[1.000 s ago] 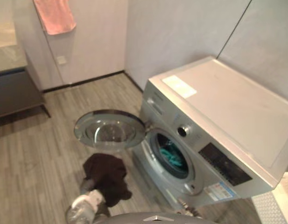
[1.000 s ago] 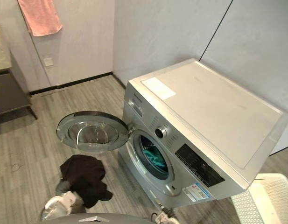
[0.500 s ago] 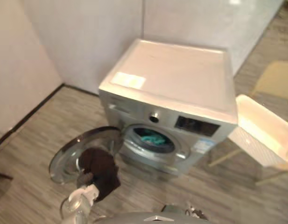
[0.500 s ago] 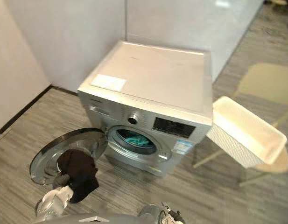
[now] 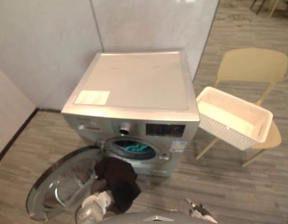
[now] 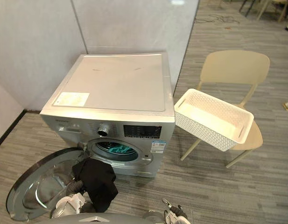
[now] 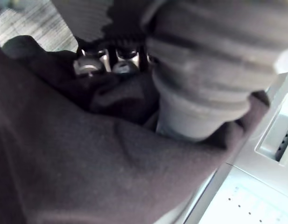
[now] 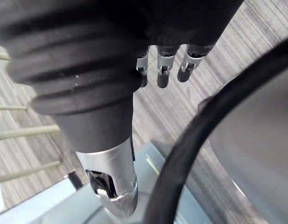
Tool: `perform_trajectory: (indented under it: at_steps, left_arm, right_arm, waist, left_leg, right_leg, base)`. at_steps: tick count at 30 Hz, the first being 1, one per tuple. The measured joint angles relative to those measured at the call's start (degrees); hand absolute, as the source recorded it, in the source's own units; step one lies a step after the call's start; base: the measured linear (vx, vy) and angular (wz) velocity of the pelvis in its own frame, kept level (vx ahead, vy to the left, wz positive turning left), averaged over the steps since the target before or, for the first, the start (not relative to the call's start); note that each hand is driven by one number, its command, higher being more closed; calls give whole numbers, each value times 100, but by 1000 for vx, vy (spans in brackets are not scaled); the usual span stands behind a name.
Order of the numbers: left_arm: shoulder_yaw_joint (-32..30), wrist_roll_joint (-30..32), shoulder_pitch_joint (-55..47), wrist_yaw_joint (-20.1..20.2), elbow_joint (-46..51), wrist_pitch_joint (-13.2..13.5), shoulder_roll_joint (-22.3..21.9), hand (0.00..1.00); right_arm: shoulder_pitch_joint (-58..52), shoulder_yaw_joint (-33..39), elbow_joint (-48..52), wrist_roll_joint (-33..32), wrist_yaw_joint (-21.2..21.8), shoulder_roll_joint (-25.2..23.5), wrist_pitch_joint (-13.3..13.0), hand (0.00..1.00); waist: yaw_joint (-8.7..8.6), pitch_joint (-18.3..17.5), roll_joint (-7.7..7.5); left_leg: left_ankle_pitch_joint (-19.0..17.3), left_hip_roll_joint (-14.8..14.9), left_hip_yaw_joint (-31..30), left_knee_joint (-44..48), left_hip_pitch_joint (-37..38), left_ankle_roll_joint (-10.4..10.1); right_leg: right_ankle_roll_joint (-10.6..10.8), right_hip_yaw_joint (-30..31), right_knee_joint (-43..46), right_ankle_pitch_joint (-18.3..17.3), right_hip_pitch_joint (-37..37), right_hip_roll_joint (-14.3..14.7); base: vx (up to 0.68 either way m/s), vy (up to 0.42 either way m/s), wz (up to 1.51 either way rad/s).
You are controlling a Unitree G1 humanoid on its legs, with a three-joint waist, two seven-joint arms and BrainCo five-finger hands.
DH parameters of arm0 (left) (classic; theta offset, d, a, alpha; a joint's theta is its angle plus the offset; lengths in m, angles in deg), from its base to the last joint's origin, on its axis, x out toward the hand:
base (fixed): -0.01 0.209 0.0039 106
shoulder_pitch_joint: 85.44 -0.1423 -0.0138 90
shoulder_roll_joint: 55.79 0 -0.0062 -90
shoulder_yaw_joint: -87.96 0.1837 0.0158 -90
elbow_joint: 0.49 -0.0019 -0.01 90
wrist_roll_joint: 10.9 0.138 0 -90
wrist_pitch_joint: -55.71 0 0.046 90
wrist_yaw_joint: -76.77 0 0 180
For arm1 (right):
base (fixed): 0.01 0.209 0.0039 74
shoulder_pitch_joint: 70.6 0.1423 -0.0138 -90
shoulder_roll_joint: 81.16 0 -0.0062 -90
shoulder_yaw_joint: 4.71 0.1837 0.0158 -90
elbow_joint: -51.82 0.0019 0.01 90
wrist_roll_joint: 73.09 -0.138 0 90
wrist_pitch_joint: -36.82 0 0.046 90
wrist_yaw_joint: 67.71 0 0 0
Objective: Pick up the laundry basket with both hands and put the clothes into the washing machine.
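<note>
My left hand [image 5: 93, 204] is low in front of the silver washing machine [image 5: 134, 88], shut on a black garment [image 5: 118, 179] that hangs just below the round drum opening [image 5: 134, 149]. In the left wrist view its fingers [image 7: 94, 63] curl into the dark cloth [image 7: 87, 158]. A teal cloth [image 6: 116, 149] lies inside the drum. The machine's door [image 5: 57, 189] is swung wide open to the left. The white laundry basket [image 6: 214, 119] rests tilted on a beige chair [image 6: 235, 70] to the right of the machine. My right hand [image 8: 165, 65] hangs over the floor with relaxed fingers and holds nothing.
Grey walls stand behind and to the left of the washer. Wood-look floor [image 5: 228, 186] stretches in front of the machine and under the chair. The open door takes up the floor at the lower left.
The camera has swung to the right, so the washer now faces me and the chair with the basket has come into view. The black garment stays in my left hand, now closer to the drum opening.
</note>
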Motion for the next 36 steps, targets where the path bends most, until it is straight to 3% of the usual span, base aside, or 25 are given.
perform_trajectory:
  at_steps: [2, 3, 4, 5, 6, 7, 9, 13, 15, 16, 19, 21, 25, 30, 36]
  left_arm:
    - [-6, 110, -66, 2, 24, 0, 19, 100]
    - [2, 186, -61, 5, 26, 0, 24, 100]
    - [14, 208, -47, 16, 27, 0, 27, 100]
    - [20, 254, -8, 59, 7, -10, 102, 100]
    - [25, 261, 34, 100, 63, -37, 256, 100]
    - [35, 262, 66, 120, 95, -37, 334, 100]
    - [76, 259, 139, 127, 261, -38, 560, 100]
    - [215, 233, 204, 135, 275, -33, 623, 100]
    - [276, 110, 289, 134, 322, -20, 604, 100]
    - [300, -5, 345, 127, 519, -11, 553, 100]
    - [347, -179, 457, 109, 780, 81, 558, 100]
    - [353, -228, 662, 46, 998, 147, 559, 100]
    - [601, -220, 1306, -169, 1091, 163, 476, 100]
    - [672, -211, 2387, -546, 1069, 195, 318, 100]
    - [-138, -274, 3877, -1135, 1104, 368, 513, 100]
  right_arm:
    - [-25, -55, 5, 166, 18, 10, -15, 0]
    - [-48, -117, 13, 219, 37, 27, -22, 0]
    - [-42, -142, 39, 207, 68, 45, -25, 0]
    - [-53, -173, 13, 216, 103, 58, -29, 0]
    - [-83, -185, 18, 217, 139, -18, -31, 0]
    - [-91, -184, 10, 213, 155, -71, -28, 0]
    - [-95, -185, 14, 216, 223, -203, -26, 0]
    - [-49, -180, 45, 213, 241, -112, -61, 0]
    - [52, -177, 48, 210, 248, 4, -118, 0]
    - [211, -173, 60, 208, 246, 75, -133, 0]
    - [398, -250, 358, 202, 241, 159, -137, 0]
    - [463, -660, 836, 188, 236, 148, -189, 0]
    - [637, -1062, 1463, 133, 169, 97, -256, 0]
    - [854, -1140, 2285, -167, -64, 122, -387, 0]
    - [662, -1062, 3430, -560, -185, -18, -506, 0]
  waist:
    - [22, -2, 3]
    - [18, -3, 34]
    - [-5, -2, 69]
    - [-65, 8, 97]
    - [-107, 22, -145]
    - [-107, 46, -176]
    - [-111, 49, -398]
    - [-145, 200, -290]
    - [-146, 411, -160]
    - [-147, 712, -74]
    - [-144, 1167, -52]
    - [-121, 1517, -252]
    - [-44, 1977, -609]
    - [19, 2292, -645]
    - [17, 2483, -795]
  left_leg:
    - [194, -467, -790, -1558, 231, -264]
    - [532, -573, -893, -2018, 274, -218]
    - [799, -598, -844, -2117, 279, -179]
    - [920, -621, -815, -2139, 349, -400]
    - [894, -799, -677, -2237, 457, -329]
    - [878, -871, -623, -2304, 491, -302]
    - [838, -1100, -398, -2428, 569, -212]
    - [709, -1260, -264, -2208, 446, -39]
    - [666, -1218, -276, -1927, 151, -2]
    - [619, -1135, -281, -1688, -91, 5]
    - [426, -919, -195, -1170, -714, -7]
    - [169, -713, -196, -496, -1407, -36]
    - [-71, -462, -283, 490, -2589, -2]
    - [-343, -241, -611, 1704, -3996, 41]
    - [-550, 217, -739, 2554, -5210, -3]
  right_leg:
    - [145, 277, -23, -4, 44, 5]
    - [233, 421, -19, -32, 62, 39]
    - [284, 501, -19, -46, 75, 79]
    - [404, 609, -11, -92, 145, 94]
    - [510, 660, -44, -85, 177, -87]
    - [547, 687, -65, -85, 165, -163]
    - [665, 793, -159, -28, 134, -411]
    - [771, 847, -74, -51, 40, -613]
    - [808, 843, 178, -119, -223, -623]
    - [791, 857, 467, -181, -490, -602]
    - [751, 988, 1381, -488, -1303, -571]
    - [698, 1084, 2259, -843, -2108, -565]
    - [622, 1157, 3456, -1210, -3330, -610]
    - [521, 1195, 4672, -1572, -4614, -571]
    - [471, 1394, 5281, -1600, -5843, -210]
  base:
    - [257, 132, -89]
    - [277, 189, -80]
    - [259, 204, -65]
    - [247, 174, -35]
    - [229, 164, -28]
    - [162, 110, -15]
    - [161, 150, -24]
    - [86, 119, -8]
    - [-64, 37, 3]
    - [-176, 21, -1]
    - [-206, 1, -10]
    - [-299, -24, -15]
    - [-177, -5, -4]
    - [-140, -4, -7]
    - [-60, -27, -42]
